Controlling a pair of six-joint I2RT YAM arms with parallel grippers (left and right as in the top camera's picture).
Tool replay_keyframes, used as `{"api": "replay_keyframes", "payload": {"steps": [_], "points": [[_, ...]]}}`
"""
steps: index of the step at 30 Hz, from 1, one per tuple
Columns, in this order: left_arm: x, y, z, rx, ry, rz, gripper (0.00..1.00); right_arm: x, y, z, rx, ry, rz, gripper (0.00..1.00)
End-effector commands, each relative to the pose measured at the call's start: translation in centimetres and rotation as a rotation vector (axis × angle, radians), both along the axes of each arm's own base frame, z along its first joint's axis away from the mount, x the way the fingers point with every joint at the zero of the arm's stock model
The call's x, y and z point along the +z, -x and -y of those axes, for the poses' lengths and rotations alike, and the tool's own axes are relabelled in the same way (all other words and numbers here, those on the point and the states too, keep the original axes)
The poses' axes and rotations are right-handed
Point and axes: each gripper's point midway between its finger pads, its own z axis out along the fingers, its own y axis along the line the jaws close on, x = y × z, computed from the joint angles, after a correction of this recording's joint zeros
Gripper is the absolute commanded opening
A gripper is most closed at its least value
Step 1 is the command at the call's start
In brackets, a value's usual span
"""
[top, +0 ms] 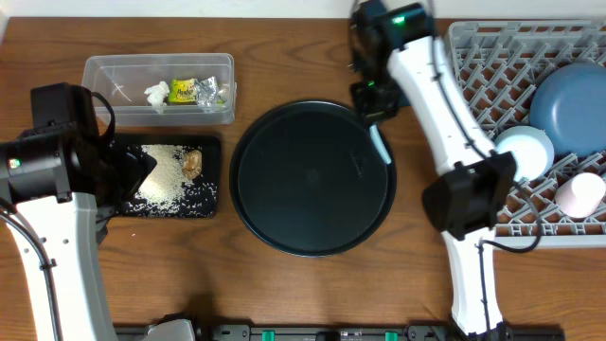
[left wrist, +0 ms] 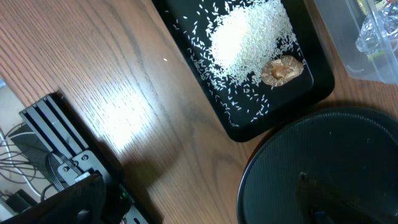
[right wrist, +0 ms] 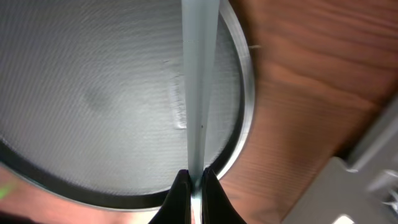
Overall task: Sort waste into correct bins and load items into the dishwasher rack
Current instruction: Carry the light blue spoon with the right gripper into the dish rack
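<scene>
The right gripper point(top: 371, 102) was pinched shut on a thin pale stick point(right wrist: 199, 74), its fingers point(right wrist: 180, 196) nipping one end. The stick reached out over the rim of the round black tray point(top: 284, 189) in the middle of the table point(top: 284, 47). The left gripper point(top: 133, 172) hung over the left end of the black rectangular tray point(top: 204, 204), its fingers spread wide with nothing seen between them. In that tray lay loose rice point(top: 163, 175) with a brown lump point(top: 192, 164) beside it. The clear tub point(top: 114, 71) behind it held foil wrappers point(top: 194, 92) and a tissue wad point(top: 157, 94). On the right, the grey rack point(top: 492, 57) carried a blue plate point(top: 568, 104), a white bowl point(top: 525, 152) and a pink cup point(top: 579, 194).
</scene>
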Motion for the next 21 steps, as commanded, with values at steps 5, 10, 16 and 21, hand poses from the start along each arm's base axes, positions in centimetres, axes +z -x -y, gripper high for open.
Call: {"api": "replay_keyframes", "payload": {"steps": [5, 10, 16, 21], "points": [[0.0, 0.2, -0.3, 0.015, -0.013, -0.007, 0.98, 6.1, -2.4, 10.1, -0.187, -0.031, 0.163, 0.01], [0.0, 0.2, -0.3, 0.015, -0.013, -0.007, 0.98, 6.5, -2.9, 16.4, -0.304, -0.052, 0.182, 0.01], [0.0, 0.2, -0.3, 0.015, -0.013, -0.007, 0.98, 6.7, -4.0, 21.4, -0.394, -0.089, 0.238, 0.01], [0.0, 0.2, -0.3, 0.015, -0.013, -0.007, 0.98, 6.1, -4.7, 22.3, -0.410, -0.089, 0.252, 0.01]]}}
